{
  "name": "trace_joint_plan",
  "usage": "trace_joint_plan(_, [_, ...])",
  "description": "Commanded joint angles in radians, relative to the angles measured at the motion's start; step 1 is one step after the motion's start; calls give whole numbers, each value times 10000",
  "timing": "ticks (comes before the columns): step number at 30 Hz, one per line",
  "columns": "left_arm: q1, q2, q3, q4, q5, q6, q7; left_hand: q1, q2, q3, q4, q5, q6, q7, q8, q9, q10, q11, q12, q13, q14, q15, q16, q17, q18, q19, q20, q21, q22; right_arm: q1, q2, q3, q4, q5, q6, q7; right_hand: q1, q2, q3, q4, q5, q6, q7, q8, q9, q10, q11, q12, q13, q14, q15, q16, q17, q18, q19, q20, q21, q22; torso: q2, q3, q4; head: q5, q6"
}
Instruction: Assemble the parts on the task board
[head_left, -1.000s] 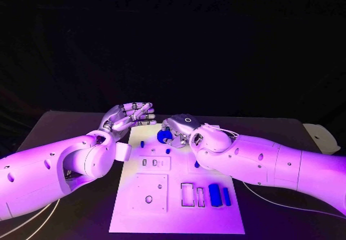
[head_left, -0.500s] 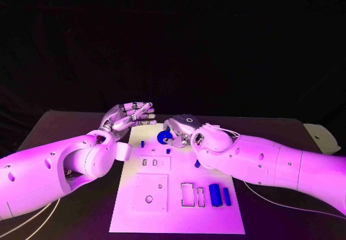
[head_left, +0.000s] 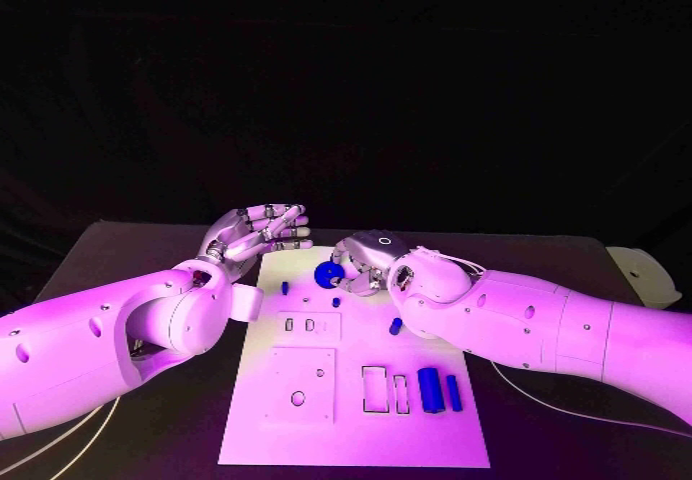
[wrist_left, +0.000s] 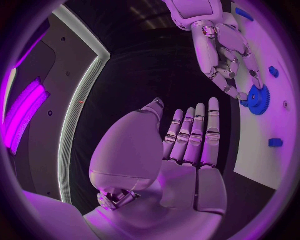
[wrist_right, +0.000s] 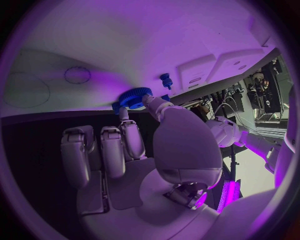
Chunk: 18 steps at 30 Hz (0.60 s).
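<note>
The white task board (head_left: 353, 420) lies lengthwise in the middle of the table. At its far end a blue gear (head_left: 327, 273) sits low over the board, and my right hand (head_left: 369, 258) pinches it between thumb and a finger. The right wrist view has those fingertips on the gear (wrist_right: 134, 97), with a small blue peg (wrist_right: 166, 80) standing close by. My left hand (head_left: 260, 232) hovers just left of the board's far end, fingers straight and apart, holding nothing. From the left wrist the gear (wrist_left: 256, 100) appears under the right hand's fingers (wrist_left: 225, 65).
Small blue pegs (head_left: 284, 288) (head_left: 336, 301) and a short blue piece (head_left: 395, 326) stand on the board's far half. Two long blue bars (head_left: 428, 388) (head_left: 453, 393) sit beside empty slots (head_left: 375, 390) nearer me. A pale object (head_left: 642, 275) lies at the table's right edge.
My right forearm has shifted slightly to the right, uncovering the short blue piece beside it. The gear stays at the same spot. The left hand has not moved.
</note>
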Motion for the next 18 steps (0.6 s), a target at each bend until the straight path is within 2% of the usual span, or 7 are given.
trace_joint_plan(1, [12,6,8,10,8,98,97,67,-35,73,-2,23,-9,513,-39,-15,48,53,-58,-2,-34,-3,-57,14,144,64,29,-69,-15,-4,-59,-1,22,117,248,-6,-123,8,-24,76,61,82,-9,-34,19,71,4,32,546,844,32,49,1694,-139,819,75,-25,2368,-1,-3,3,-8,-16])
trace_joint_plan(11, [12,-31,8,23,8,80,97,67,-39,81,-3,23,-13,517,-43,-18,47,55,-71,-3,-35,-2,-67,18,144,67,29,-73,-20,-1,-416,-3,184,343,403,-30,-338,126,-117,324,142,187,-37,-64,63,109,-19,69,587,842,11,48,1688,-140,821,57,-24,2372,0,-2,-32,5,-29])
trace_joint_plan(15, [12,-51,8,33,8,73,98,67,-39,81,-3,23,-13,517,-43,-18,47,55,-71,-3,-35,-2,-67,18,144,67,29,-73,-20,15,-657,-3,375,364,222,-38,-360,146,-123,354,154,201,-41,-68,69,118,-23,79,598,842,8,48,1687,-141,823,54,-22,2375,-3,1,-33,-3,-33])
trace_joint_plan(18, [12,-72,8,40,9,64,98,67,-39,81,-3,23,-13,517,-43,-18,47,55,-71,-3,-35,-2,-67,18,144,67,29,-73,-20,62,-1006,3,693,447,-169,15,-384,174,-130,393,173,231,-49,-66,80,156,-29,122,643,843,4,50,1692,-147,840,51,-6,2395,-11,3,-34,-31,-9])
